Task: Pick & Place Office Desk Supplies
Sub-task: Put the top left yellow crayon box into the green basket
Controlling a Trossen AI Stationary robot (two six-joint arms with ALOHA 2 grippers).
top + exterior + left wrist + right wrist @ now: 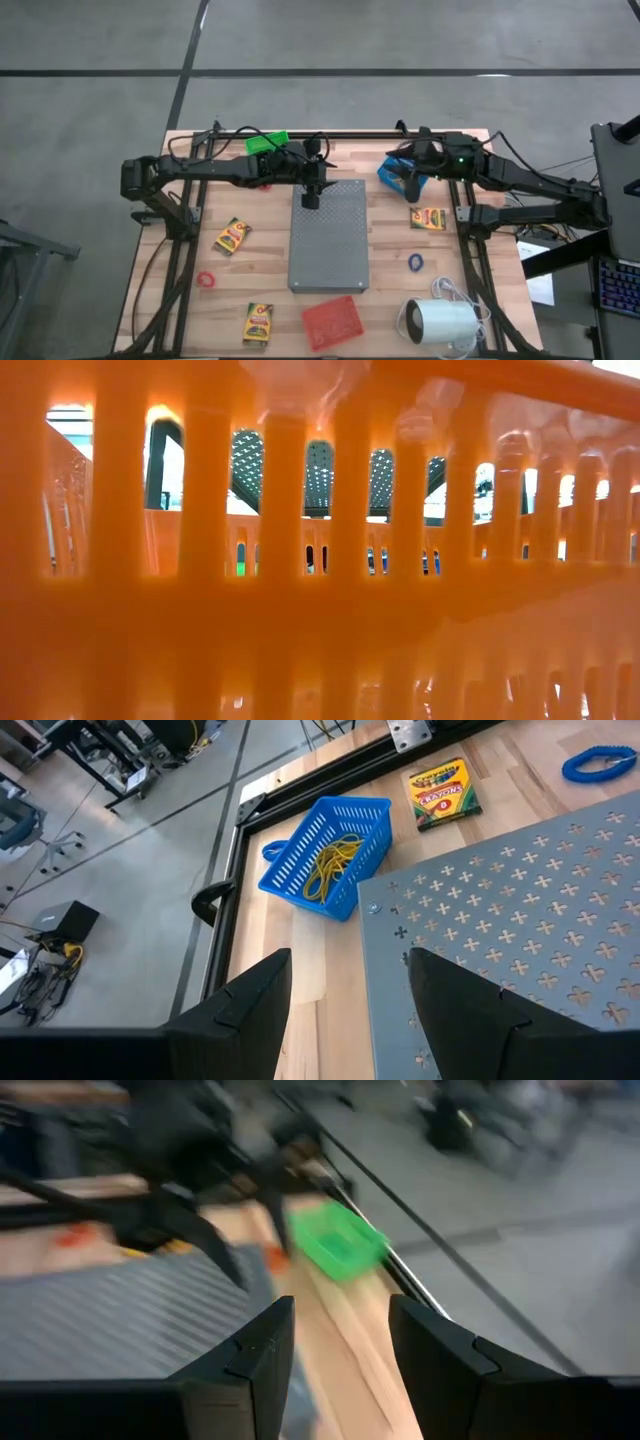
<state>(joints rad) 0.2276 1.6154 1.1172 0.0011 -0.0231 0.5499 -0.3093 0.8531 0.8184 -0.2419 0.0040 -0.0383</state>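
On the left of the surface [180, 310] a red ring [206, 280] lies near the edge, with one crayon box [232, 236] above it and another [258, 322] near the front; all three lie loose and unsorted. My left tool [311, 199] hangs over the back edge of the grey perforated slab [330, 240], its jaws apart with nothing between them, so I judge it is between picks rather than carrying. A green basket [267, 142] sits at the back, probably one of the bins to fill.

In the middle front lies a red mesh basket [333, 320], open side up.

Further right, my right tool [412, 180] hovers over the blue basket [330, 855], where yellow rubber bands [335, 862] already lie in a tangle; its jaws stand apart and empty, which fits a drop just made. A third crayon box [428, 218] and a blue ring [415, 262] wait beside the slab. The white cylinder [440, 322] sits at the front right.
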